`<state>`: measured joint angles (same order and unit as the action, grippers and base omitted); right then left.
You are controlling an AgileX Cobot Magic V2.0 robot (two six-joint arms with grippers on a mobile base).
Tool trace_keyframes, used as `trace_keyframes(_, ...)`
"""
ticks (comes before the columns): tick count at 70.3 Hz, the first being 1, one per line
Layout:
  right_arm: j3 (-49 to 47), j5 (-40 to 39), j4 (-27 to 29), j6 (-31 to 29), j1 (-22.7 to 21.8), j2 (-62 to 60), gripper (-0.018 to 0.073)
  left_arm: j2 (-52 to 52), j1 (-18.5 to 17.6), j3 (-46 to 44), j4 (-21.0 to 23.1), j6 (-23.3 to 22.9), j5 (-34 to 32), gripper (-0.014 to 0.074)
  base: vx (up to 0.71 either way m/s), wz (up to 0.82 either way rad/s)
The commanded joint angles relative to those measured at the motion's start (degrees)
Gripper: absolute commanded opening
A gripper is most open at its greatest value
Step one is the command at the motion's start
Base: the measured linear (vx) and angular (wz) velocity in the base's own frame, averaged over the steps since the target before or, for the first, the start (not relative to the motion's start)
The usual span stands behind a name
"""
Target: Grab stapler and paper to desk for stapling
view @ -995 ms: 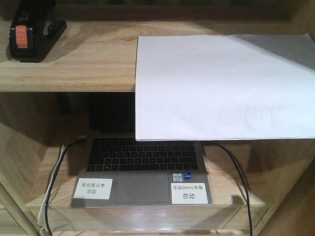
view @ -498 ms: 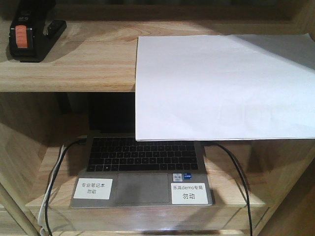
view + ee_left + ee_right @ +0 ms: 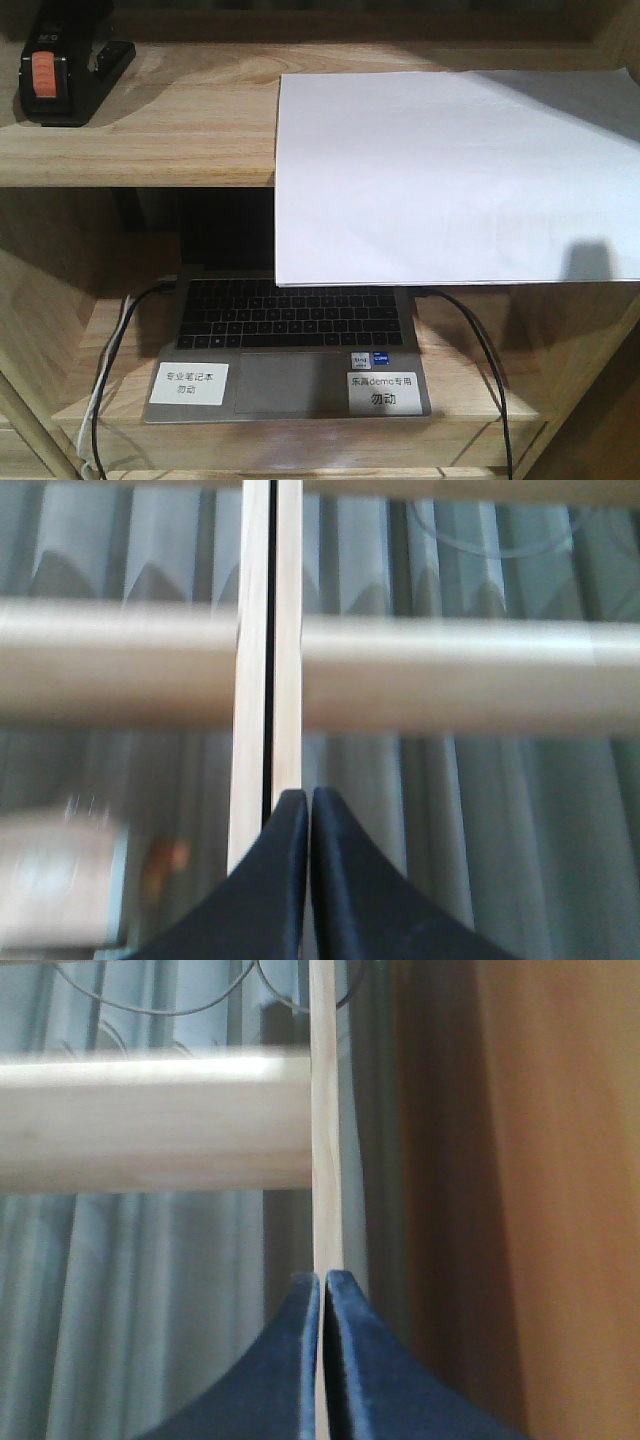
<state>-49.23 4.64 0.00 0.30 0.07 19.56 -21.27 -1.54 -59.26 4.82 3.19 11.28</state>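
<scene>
Exterior front-facing view: the shelf (image 3: 180, 130) carries the paper (image 3: 450, 175), overhanging its edge, and the stapler (image 3: 60, 85), neither between nor beside any fingers. Left gripper (image 3: 309, 796) and right gripper (image 3: 326, 1278) show fingers pressed together, empty, only wooden rails (image 3: 450, 675) and curtain (image 3: 500, 830) beyond their tips. Fetching and delivery to the desk all lie ahead.

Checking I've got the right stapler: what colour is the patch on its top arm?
Orange-red, on the black stapler; clearest in the exterior front-facing view.
</scene>
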Motion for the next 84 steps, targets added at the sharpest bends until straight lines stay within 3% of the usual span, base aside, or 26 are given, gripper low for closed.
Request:
trace_keyframes(1,-5.83,3.41,0.00,-0.30,-0.07,5.91,-0.0006,-4.58,0.04,-4.98,0.34,-0.09,1.58,0.0000,0.00,0.00)
trace_keyframes(17,-8.42,13.80,1.76,-0.30,-0.07,12.70,0.0014,-8.19,0.04,-6.01,0.34,-0.09,9.04,0.0057,0.00,0.00)
trace_keyframes(33,-8.35,19.70,5.71,-0.30,-0.07,14.65,0.0132,-9.22,0.04,-6.01,0.29,-0.09,16.49,0.0242,0.00,0.00)
trace_keyframes(43,-8.29,20.30,5.66,-0.30,-0.07,14.65,0.0326,-9.22,0.04,-6.01,0.34,-0.09,20.68,0.0415,0.00,0.00)
trace_keyframes(58,-8.29,20.51,5.66,-0.30,-0.07,14.55,0.0723,-9.22,-0.14,-6.01,0.34,-0.70,22.44,0.0667,0.00,0.00)
trace_keyframes(66,-8.29,20.51,5.60,-0.30,-0.07,14.55,0.0724,-9.22,-0.14,-6.01,0.34,-0.70,22.39,0.0728,0.00,0.00)
trace_keyframes(72,-8.29,20.51,5.55,-0.30,-0.07,14.55,0.0712,-9.22,-0.42,-6.01,0.34,-0.70,22.14,0.0725,0.00,0.00)
trace_keyframes(84,-8.29,20.24,5.54,-0.30,-0.07,14.55,0.0666,-9.22,-7.02,-6.01,0.34,-0.53,21.52,0.0711,0.00,0.00)
